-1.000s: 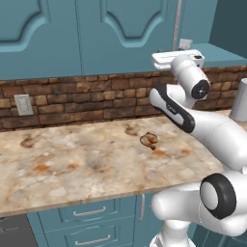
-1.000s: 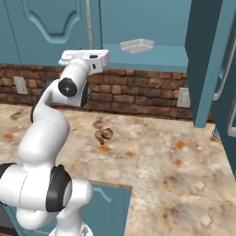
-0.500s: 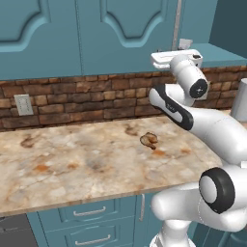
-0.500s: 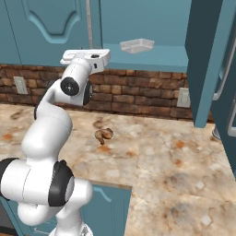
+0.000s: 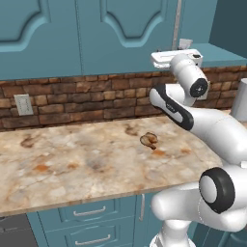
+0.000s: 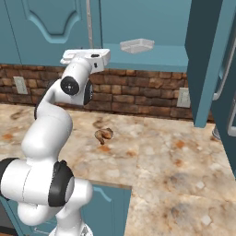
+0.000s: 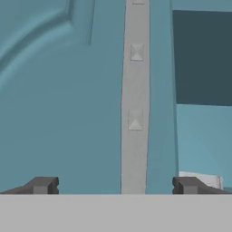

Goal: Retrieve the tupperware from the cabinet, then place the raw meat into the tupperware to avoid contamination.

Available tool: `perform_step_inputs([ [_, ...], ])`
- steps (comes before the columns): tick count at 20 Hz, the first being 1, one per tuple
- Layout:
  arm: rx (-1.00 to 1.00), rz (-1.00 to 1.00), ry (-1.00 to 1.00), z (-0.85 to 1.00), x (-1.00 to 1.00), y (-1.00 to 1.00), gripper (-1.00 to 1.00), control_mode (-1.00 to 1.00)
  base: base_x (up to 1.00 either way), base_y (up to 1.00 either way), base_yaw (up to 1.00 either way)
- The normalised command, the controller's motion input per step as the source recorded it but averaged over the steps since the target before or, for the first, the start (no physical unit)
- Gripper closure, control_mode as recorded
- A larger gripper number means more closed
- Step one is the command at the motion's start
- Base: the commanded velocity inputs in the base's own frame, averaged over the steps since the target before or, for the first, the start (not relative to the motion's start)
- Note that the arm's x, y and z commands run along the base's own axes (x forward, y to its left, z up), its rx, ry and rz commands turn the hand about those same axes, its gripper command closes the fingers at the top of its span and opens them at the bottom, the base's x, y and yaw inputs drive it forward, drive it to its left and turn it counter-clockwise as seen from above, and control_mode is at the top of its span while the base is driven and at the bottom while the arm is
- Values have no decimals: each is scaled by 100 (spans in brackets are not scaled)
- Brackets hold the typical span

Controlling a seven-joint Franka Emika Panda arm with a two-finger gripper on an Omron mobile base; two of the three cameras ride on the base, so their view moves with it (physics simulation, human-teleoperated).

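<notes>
The tupperware (image 6: 137, 45) lies on the bottom shelf of the open cabinet (image 6: 152, 57), and one corner of it (image 7: 201, 180) shows low on the right in the hand view. My gripper (image 7: 115, 186) is open and empty, raised to the cabinet's lower edge to the left of the tupperware (image 5: 185, 43). It faces the closed door's silver handle (image 7: 135, 90), which runs up between the fingertips (image 7: 43, 185). My gripper (image 6: 94, 54) is level with the shelf. The raw meat (image 5: 149, 140) rests on the marble counter (image 5: 72, 164) below; it is also the curled lump (image 6: 104, 135) in the right base view.
An opened cabinet door (image 6: 205, 60) juts out at the right. A closed door (image 5: 125, 29) with its handle (image 5: 178, 19) sits left of the opening. A grey cylinder (image 5: 240, 101) stands at the counter's right end. Wall outlets (image 5: 23, 103) (image 6: 183, 97) sit in the brick backsplash.
Almost nothing: the arm's lower links have shifted slightly, while the hand stays at the cabinet's lower edge with its jaws open.
</notes>
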Motion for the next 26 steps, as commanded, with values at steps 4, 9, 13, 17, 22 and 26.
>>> perform_step_inputs([
  [4,0,0,1,-4,25,0,100,-100,0,0,0],
  [9,0,0,1,-4,24,-5,100,-100,0,0,0],
  [13,0,0,2,-4,24,-9,100,-100,0,0,0],
  [17,0,0,2,-5,21,-19,100,-100,0,0,0],
  [22,0,0,2,-6,12,-31,100,-100,0,0,0],
  [26,0,0,1,-11,17,-21,100,-100,0,0,0],
])
